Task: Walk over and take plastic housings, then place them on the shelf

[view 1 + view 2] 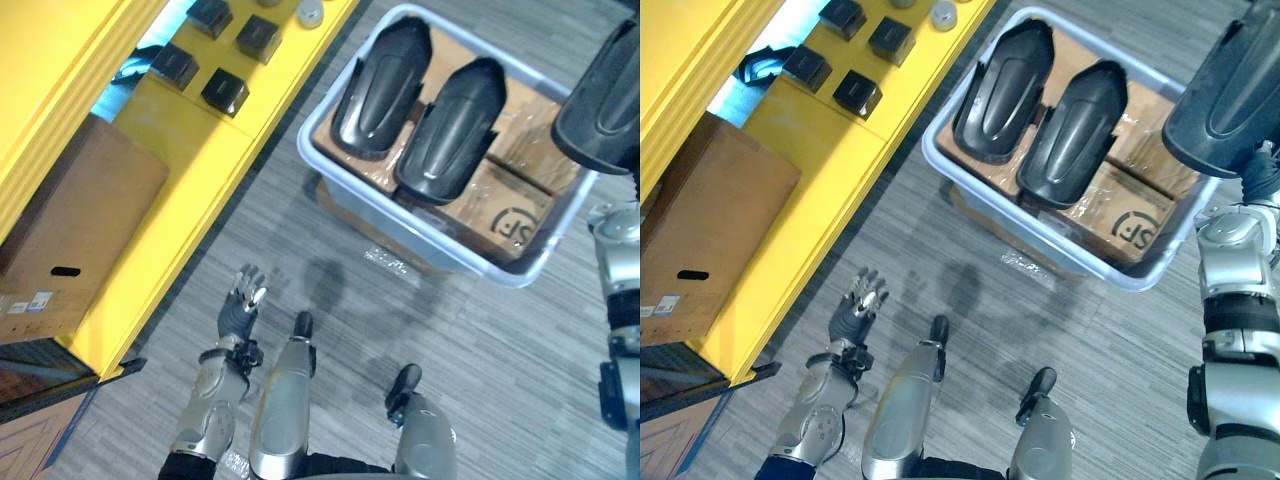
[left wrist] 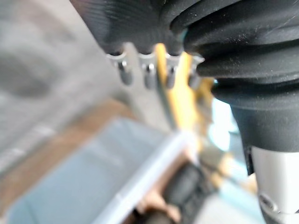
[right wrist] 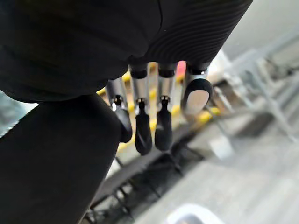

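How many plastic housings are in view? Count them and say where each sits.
3. Two lie side by side in the bin: left housing, right housing. The third housing is held up by the right hand, beside the bin's right end. More could hide beneath them.

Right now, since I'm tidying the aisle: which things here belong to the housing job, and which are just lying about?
Job: two housings in the bin, a third housing raised at right, yellow shelf.
Lying about: small black boxes and a cardboard box on the shelf.
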Robot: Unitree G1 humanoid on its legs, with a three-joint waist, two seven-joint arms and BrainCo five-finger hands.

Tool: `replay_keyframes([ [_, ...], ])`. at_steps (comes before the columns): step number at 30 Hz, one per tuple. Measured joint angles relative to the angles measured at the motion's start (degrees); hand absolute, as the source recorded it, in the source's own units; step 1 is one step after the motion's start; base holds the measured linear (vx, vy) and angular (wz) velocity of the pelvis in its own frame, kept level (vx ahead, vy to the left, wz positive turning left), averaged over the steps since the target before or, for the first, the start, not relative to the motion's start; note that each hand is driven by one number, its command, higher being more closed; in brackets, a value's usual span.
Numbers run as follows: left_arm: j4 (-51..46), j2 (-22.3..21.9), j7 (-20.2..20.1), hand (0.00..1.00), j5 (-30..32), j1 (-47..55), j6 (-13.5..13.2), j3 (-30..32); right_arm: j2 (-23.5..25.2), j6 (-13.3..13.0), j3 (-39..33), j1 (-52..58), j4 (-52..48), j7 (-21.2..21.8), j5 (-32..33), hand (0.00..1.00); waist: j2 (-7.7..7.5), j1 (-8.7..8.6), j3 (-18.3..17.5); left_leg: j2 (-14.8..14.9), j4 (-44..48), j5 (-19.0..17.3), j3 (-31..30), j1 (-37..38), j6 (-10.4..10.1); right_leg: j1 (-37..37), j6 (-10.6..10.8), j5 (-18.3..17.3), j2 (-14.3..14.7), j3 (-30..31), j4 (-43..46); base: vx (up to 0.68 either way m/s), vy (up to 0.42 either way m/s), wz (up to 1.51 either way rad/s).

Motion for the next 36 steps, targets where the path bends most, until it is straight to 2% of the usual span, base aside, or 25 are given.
replay_keyframes([
  [2,-0.76,1.28,-0.12,0.00,1.26,-3.14,0.94,-0.04,1.89,-1.46,-0.80,2.63,-4.22,-0.05,-3.97,1.00,-1.03,-0.41,-0.69,0.19,-2.26,0.64,0.95,2.54,-0.35,1.37,-0.33,0.28,0.25,0.75,-1.15,0.02,-0.054,-0.23],
  [5,-0.76,4.18,-2.39,0.00,0.96,-7.92,3.38,-0.71,5.03,-4.09,-0.96,5.08,-9.07,-0.07,-10.38,1.00,-3.08,-1.83,-3.61,0.82,-4.84,1.53,2.71,3.90,-0.63,1.32,-0.50,1.52,0.92,1.77,-3.01,0.03,-0.040,-0.23],
  [8,-0.10,5.54,-4.65,0.00,-2.61,-13.61,6.18,-2.97,5.34,-7.14,-0.72,6.12,-12.35,0.02,-14.68,1.00,-3.98,-2.79,-5.01,1.42,-6.25,1.76,4.30,6.15,-0.65,2.45,-0.56,3.31,1.51,3.10,-5.16,0.02,-0.002,-0.30],
  [10,3.12,5.54,-5.98,0.00,-8.43,-18.51,9.24,-5.41,6.99,-11.33,0.46,7.24,-13.94,0.00,-18.34,1.00,-4.81,-3.83,-8.25,1.69,-7.27,1.76,6.08,7.34,-0.65,3.09,-0.68,4.41,1.80,4.23,-7.15,0.00,0.015,-0.32],
  [11,4.10,5.54,-6.16,0.00,-9.69,-19.42,9.65,-5.99,7.34,-12.58,1.16,7.34,-14.08,0.01,-19.36,1.00,-4.95,-4.17,-9.00,1.78,-7.62,1.78,6.51,7.72,-0.67,3.13,-0.72,4.63,1.90,4.59,-7.45,0.03,0.003,-0.32],
  [13,7.47,5.04,-6.36,0.00,-14.10,-23.26,11.78,-8.46,7.60,-17.33,3.24,8.82,-15.67,-0.06,-23.75,1.00,-5.18,-5.31,-11.20,1.92,-8.10,1.88,7.14,8.37,-0.84,3.24,-0.81,4.86,1.98,5.01,-8.08,0.02,-0.009,-0.21],
  [15,9.73,4.51,-6.34,0.00,-16.54,-26.11,12.58,-9.74,7.85,-20.65,4.91,8.85,-16.11,-0.10,-26.08,1.00,-5.18,-5.90,-11.43,2.16,-8.28,2.07,7.61,8.95,-1.00,3.31,-0.94,4.94,2.21,5.91,-8.10,-0.04,-0.008,-0.15],
  [17,11.76,4.17,-6.34,0.00,-17.64,-28.13,13.45,-10.71,8.84,-23.08,6.28,8.90,-16.15,-0.07,-27.80,1.00,-5.25,-6.45,-11.97,2.27,-9.13,2.70,8.26,9.38,-1.16,3.31,-1.31,5.21,2.39,6.06,-8.57,-0.06,-0.016,-0.14],
  [20,13.77,3.26,-6.76,0.00,-23.87,-30.22,13.62,-11.92,10.31,-25.72,8.30,8.93,-16.15,0.76,-27.87,1.00,-5.16,-6.81,-12.31,2.26,-10.80,4.05,8.47,9.93,-1.24,3.24,-1.56,5.40,2.65,6.20,-8.98,-0.08,-0.023,-0.03],
  [21,14.06,2.53,-6.81,0.00,-26.46,-30.66,13.62,-11.96,11.08,-26.18,8.73,8.92,-16.15,1.74,-27.90,1.00,-5.14,-6.83,-12.35,2.20,-11.29,4.51,8.43,10.09,-1.32,3.22,-1.71,5.50,2.85,6.16,-9.00,-0.08,-0.016,0.04],
  [25,14.10,2.23,-6.88,0.00,-29.84,-30.72,13.35,-14.47,12.46,-26.54,12.31,9.84,-16.12,4.40,-28.00,1.00,-5.17,-6.91,-14.29,1.91,-14.61,6.51,8.40,11.32,-1.35,3.20,-1.84,5.59,2.91,6.00,-9.20,-0.05,-0.015,0.02],
  [27,14.12,2.23,-6.84,0.00,-30.15,-30.80,12.79,-15.14,13.45,-26.74,13.26,10.47,-16.11,5.62,-28.28,1.00,-5.18,-6.90,-15.10,1.73,-16.21,7.43,8.36,11.95,-1.31,3.22,-1.85,5.60,2.88,5.91,-9.28,0.00,-0.005,0.03],
  [31,14.12,1.19,-6.57,0.00,-30.09,-31.30,9.40,-15.88,14.20,-26.63,16.32,10.91,-15.23,8.10,-28.66,1.00,-5.05,-6.81,-15.77,1.19,-18.55,8.91,8.15,12.80,-1.20,3.43,-1.73,5.98,2.67,5.67,-9.83,0.00,0.001,0.03],
  [36,14.11,0.67,-3.98,0.00,-27.07,-31.64,8.01,-16.00,15.70,-26.70,17.52,11.00,-12.69,8.87,-28.57,1.00,-5.06,-6.65,-15.79,0.82,-20.45,10.21,6.85,13.69,-1.20,4.47,-1.69,6.03,2.63,4.29,-10.30,0.00,0.004,0.15],
])
